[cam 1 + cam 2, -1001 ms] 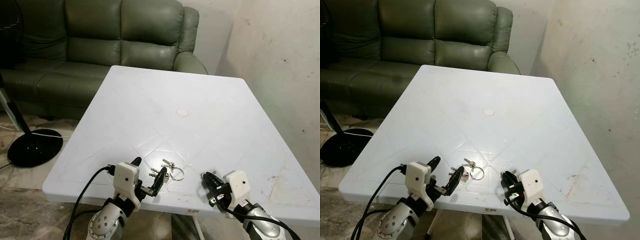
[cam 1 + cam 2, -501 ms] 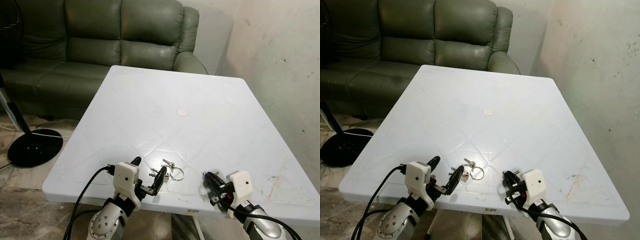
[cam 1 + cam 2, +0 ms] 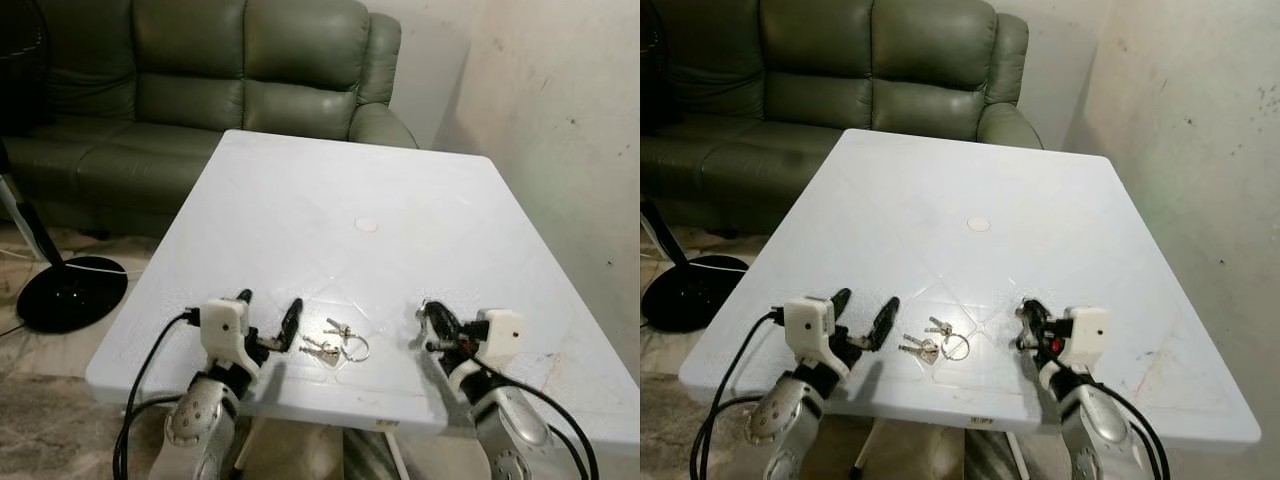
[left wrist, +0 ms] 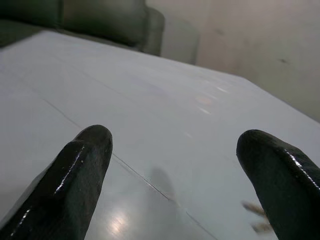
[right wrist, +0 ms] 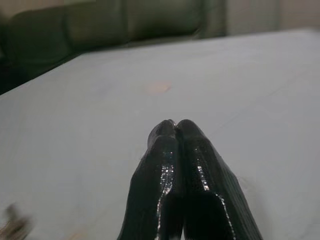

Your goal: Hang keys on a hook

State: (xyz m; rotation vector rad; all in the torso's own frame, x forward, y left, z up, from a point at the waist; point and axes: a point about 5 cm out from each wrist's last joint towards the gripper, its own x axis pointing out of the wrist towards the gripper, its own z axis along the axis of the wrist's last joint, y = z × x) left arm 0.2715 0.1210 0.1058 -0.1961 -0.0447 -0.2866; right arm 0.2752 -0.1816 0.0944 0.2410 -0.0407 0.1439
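Two claws over table [image 3: 300,190]: left claw [image 3: 268,318] wide beside keys [image 3: 335,343]; right claw [image 3: 432,322] pinched, empty.

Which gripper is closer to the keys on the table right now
Left. The left gripper, fingers open, sits just to the left of the keys, one fingertip almost beside them. The right gripper, fingers shut, rests farther off on the keys' other side.

White table [image 3: 400,190]; silver keys [image 3: 335,344]; dark green sofa [image 3: 200,70]; black fan base [image 3: 70,293]; off-white stained wall [image 3: 560,110].
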